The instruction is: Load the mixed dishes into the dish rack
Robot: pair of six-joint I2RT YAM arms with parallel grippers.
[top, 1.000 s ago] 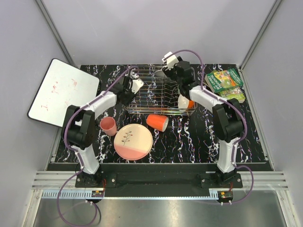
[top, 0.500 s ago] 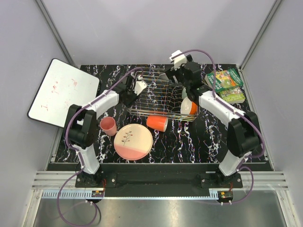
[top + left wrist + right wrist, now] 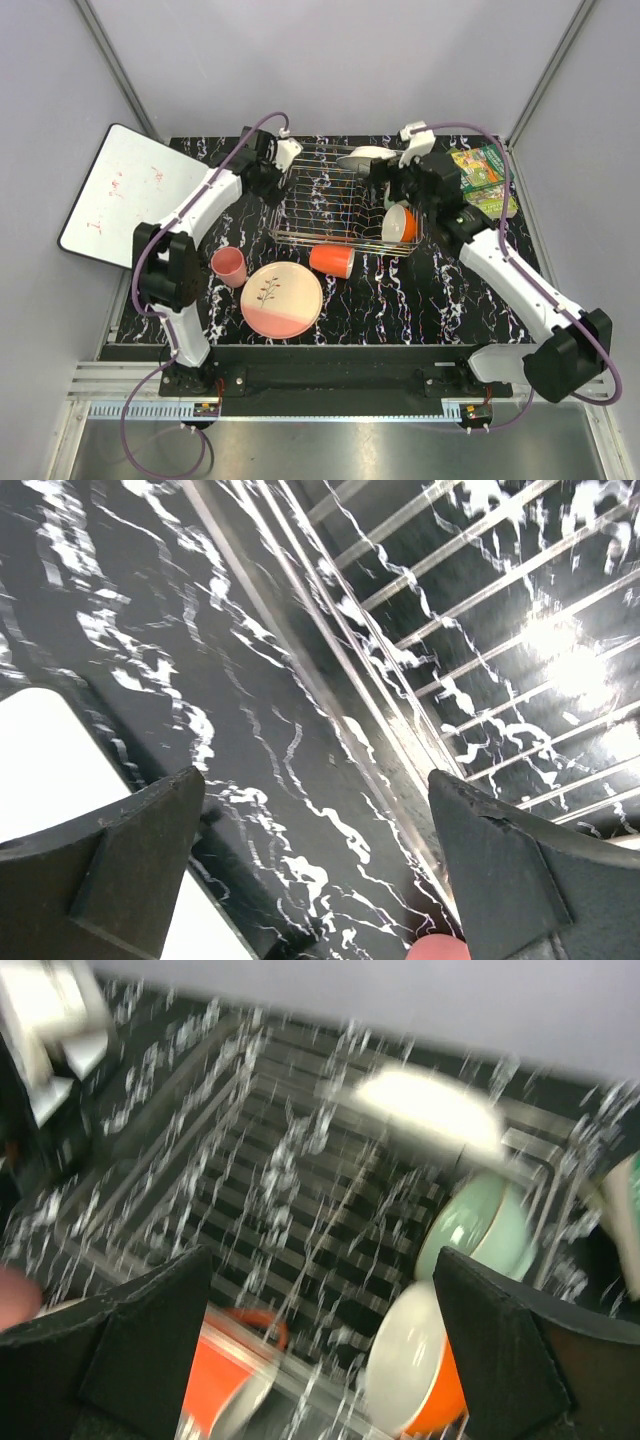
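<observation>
Holding white plate [image 3: 425, 1110], pale green bowl [image 3: 470, 1228] and orange-and-white bowl [image 3: 415, 1375] at its right end, likely sparing slots: dish rack [image 3: 310, 205]. On table [image 3: 400, 290] in front: orange mug [image 3: 332, 260], pink cup [image 3: 229, 266], pink plate [image 3: 282, 299]. Left gripper [image 3: 312, 805], right gripper [image 3: 320, 1305]: fingers spread, empty.

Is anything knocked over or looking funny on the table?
Yes. The orange mug lies on its side on the table, just outside the dish rack's near edge, instead of standing up. The pink cup beside the pink plate stands upright, and nothing looks spilled or broken.
</observation>
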